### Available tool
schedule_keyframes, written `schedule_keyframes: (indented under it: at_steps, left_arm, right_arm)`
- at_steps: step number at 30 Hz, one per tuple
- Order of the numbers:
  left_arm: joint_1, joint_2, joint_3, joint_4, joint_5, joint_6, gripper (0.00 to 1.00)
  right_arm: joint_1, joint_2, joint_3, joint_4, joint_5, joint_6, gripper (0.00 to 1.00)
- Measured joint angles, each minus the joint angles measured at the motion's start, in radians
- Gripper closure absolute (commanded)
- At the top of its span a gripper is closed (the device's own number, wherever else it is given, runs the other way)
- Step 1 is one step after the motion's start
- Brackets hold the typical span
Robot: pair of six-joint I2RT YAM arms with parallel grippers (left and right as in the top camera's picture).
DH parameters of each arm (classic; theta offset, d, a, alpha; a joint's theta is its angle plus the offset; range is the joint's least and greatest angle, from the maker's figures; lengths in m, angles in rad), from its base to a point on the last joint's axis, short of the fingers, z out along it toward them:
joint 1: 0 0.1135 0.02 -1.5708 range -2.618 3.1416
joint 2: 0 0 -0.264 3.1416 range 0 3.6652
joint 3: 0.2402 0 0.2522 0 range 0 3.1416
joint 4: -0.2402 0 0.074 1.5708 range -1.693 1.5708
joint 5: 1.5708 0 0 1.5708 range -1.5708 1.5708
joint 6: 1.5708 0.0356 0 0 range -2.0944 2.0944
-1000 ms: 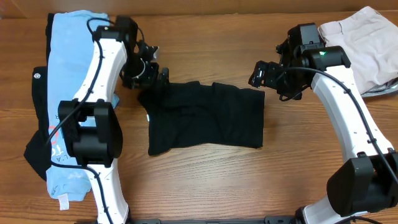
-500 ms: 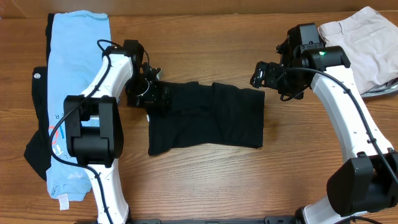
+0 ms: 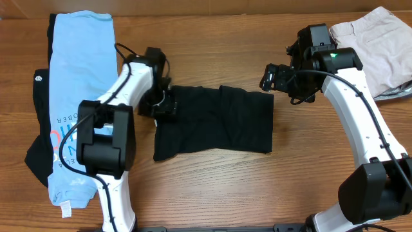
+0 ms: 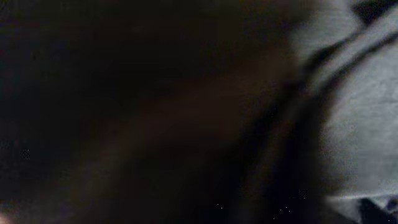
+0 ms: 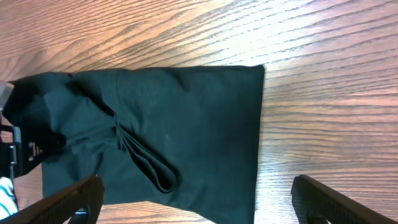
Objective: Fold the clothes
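Wood-grained bench [image 3: 212, 193] is seen under everything, and near its middle a black T-shirt [image 3: 219, 122] is laid flat, folded into a rough rectangle whose long axis runs left to right across the bench; which end is the neck cannot be told. In the right wrist view a raised diagonal crease is seen running across the folded cloth. The left hand [image 3: 164, 106] is set down on the shirt's far left corner; its wrist view is dark and blurred, so it cannot be told whether cloth is pinched. The right hand [image 3: 269, 76] is held just beyond the shirt's far right corner, not touching it, with its fingers [image 5: 68, 199] spread wide and nothing between them. Along the left edge a light blue tee [image 3: 77, 77] is stretched lengthwise; printed lettering is carried on it, too small to be read. It is laid over a black garment [image 3: 40, 103] marked with a small round white logo. At the far right corner a beige piece [image 3: 373, 45] is piled over something grey [image 3: 399, 93].
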Motion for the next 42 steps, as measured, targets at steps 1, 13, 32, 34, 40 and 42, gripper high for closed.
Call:
schedule_keyframes:
  at_steps: [1,13,32,34,40,42]
  left_arm:
    - [-0.013,-0.004,-0.010,0.009,-0.014,-0.020,0.31]
    - [-0.076,-0.013,-0.008,-0.047,-0.095,-0.149,0.96]
    - [0.008,0.035,0.385,-0.320,-0.167,-0.087,0.96]
    - [0.000,0.035,0.401,-0.341,-0.169,-0.084,0.96]
    - [-0.019,0.036,0.549,-0.455,-0.151,-0.043,0.96]
    - [-0.030,0.036,0.611,-0.481,-0.120,-0.020,0.96]
  right_arm:
    - [0.000,0.000,0.000,0.000,0.000,0.000,0.00]
    - [0.001,0.010,0.000,-0.009,0.020,0.021,0.73]
    - [0.119,0.101,-0.345,0.418,-0.298,0.087,0.96]
    - [0.137,0.101,-0.385,0.484,-0.316,0.125,0.96]
    - [0.147,0.107,-0.465,0.590,-0.330,0.219,0.96]
    - [0.146,0.121,-0.477,0.601,-0.330,0.239,0.96]
